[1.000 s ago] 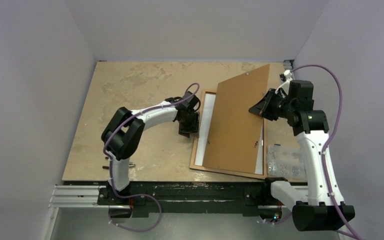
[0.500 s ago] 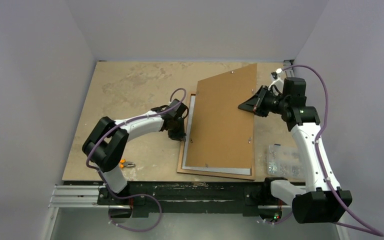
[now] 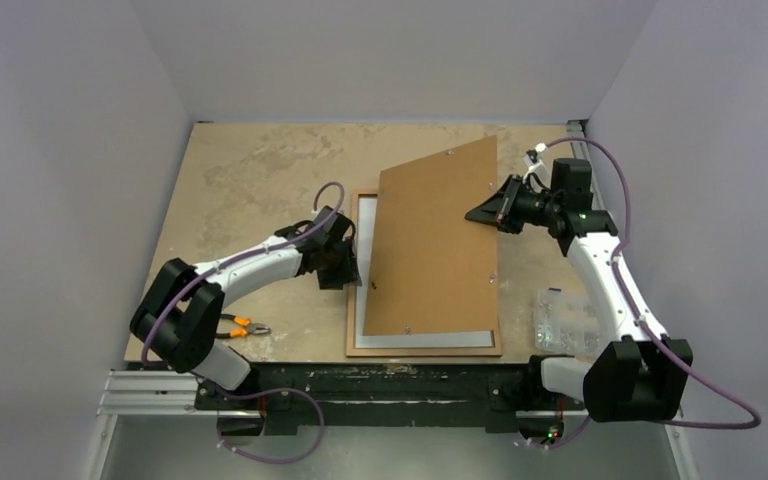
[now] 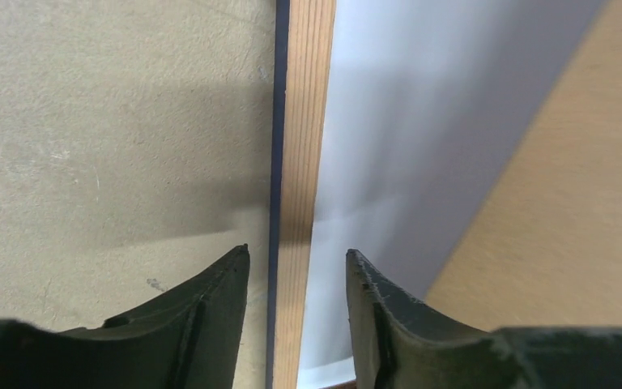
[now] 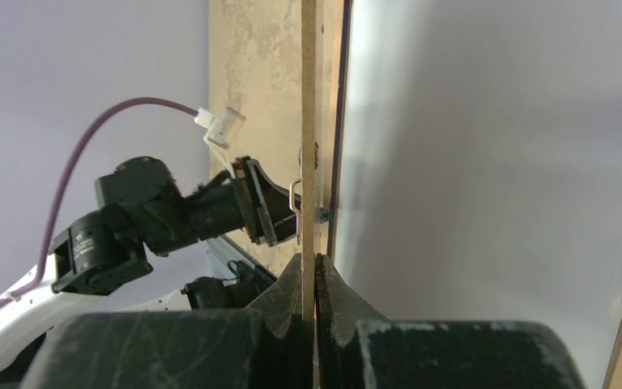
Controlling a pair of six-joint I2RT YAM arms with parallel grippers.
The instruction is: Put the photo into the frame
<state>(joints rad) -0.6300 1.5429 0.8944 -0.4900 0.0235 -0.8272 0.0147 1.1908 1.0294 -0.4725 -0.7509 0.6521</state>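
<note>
frame (image 3: 423,351) slid left, white sheet (image 3: 367,230) inside | left claw (image 4: 296,255) apart | right claw (image 5: 316,263) clamps board (image 3: 435,240)

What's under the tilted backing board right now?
The frame lies under the backing board, a pale sheet showing inside its left and near rails. The board hides the rest.

The table (image 3: 260,170) is a flat tan board with pale, worn patches. The frame (image 3: 425,351) lies flat on it near the front edge, brown wood side up. Small pliers (image 3: 240,325) with orange handles lie to its left. A clear pack (image 3: 565,322) of little shiny bits lies to its right.
</note>
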